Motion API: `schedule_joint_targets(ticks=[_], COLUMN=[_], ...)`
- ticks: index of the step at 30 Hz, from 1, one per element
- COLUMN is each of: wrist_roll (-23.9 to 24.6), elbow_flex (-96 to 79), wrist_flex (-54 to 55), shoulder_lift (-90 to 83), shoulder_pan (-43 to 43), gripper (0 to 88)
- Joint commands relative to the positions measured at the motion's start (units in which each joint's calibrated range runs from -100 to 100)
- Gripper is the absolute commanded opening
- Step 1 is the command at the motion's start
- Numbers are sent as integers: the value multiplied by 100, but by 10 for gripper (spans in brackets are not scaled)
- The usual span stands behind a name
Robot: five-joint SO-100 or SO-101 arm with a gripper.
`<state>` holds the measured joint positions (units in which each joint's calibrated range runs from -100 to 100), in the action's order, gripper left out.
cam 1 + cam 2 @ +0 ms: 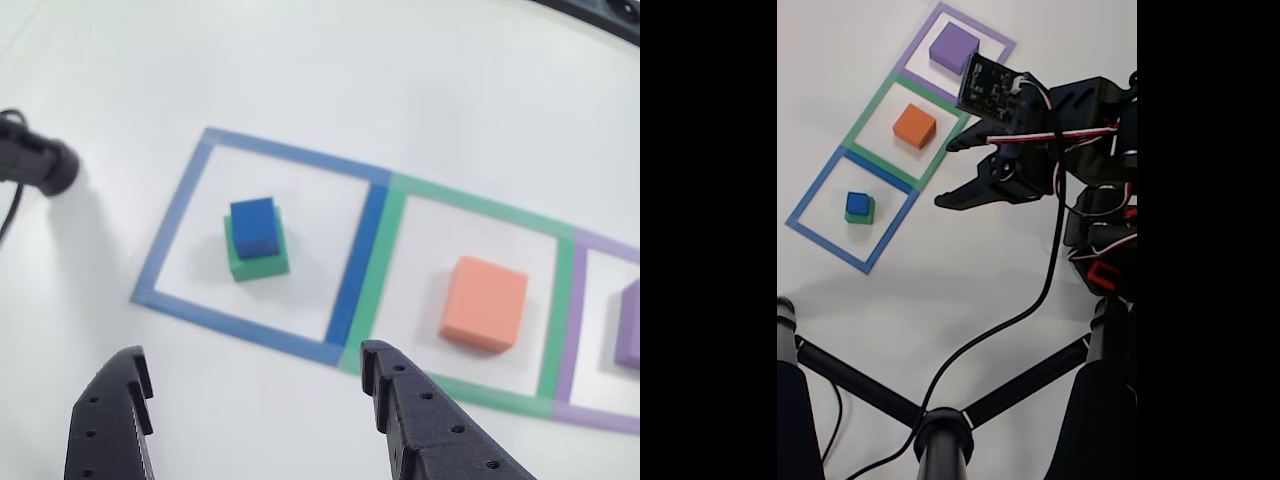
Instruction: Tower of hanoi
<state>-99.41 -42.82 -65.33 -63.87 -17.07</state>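
- Arm enters the fixed view from the right, dark body with red parts and white, red and black wires; it reaches leftward over the white surface [970,290].
- Claw [948,172] with fingers spread apart, nothing between them; its tips hang just right of the green square outline [862,117], above bare surface.
- In the other view, the claw [255,370] comes in from the bottom edge: two black, matte, faintly layered fingers [405,400] with small round holes along their sides, wide gap between.
- A bare circuit board [985,85] sits tilted on top of the arm near the wrist.
- Three taped square outlines lie in a row, edges shared: blue square outline [180,195], green one, purple square outline [970,20].
- Small blue cube [254,227] rests on a wider, flat green block [262,262], stacked inside the blue outline, roughly centred.
- Orange block [485,302], matte with softened edges, lies alone inside the green outline.
- Purple block [953,47] lies inside the purple outline; cut by the right edge in the other view.
- Surface is plain white, smooth, with a soft shadow under the arm.
- Black tubular stand [940,435] with three legs crosses the lower fixed view; a black cable [1040,290] trails from the arm towards it.
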Motion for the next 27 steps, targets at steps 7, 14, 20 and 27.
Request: schedule_joint_targets(ticks=[7,14,20,27], wrist_roll=[-59,-59,-59,-59], elbow_flex=[-2229,-3646,-4300,-4519], wrist_flex=[3453,6246,7816,9839], shoulder_lift=[257,1098,1875,3518], shoulder_pan=[33,33,-28,-81], gripper=[269,289,292,294])
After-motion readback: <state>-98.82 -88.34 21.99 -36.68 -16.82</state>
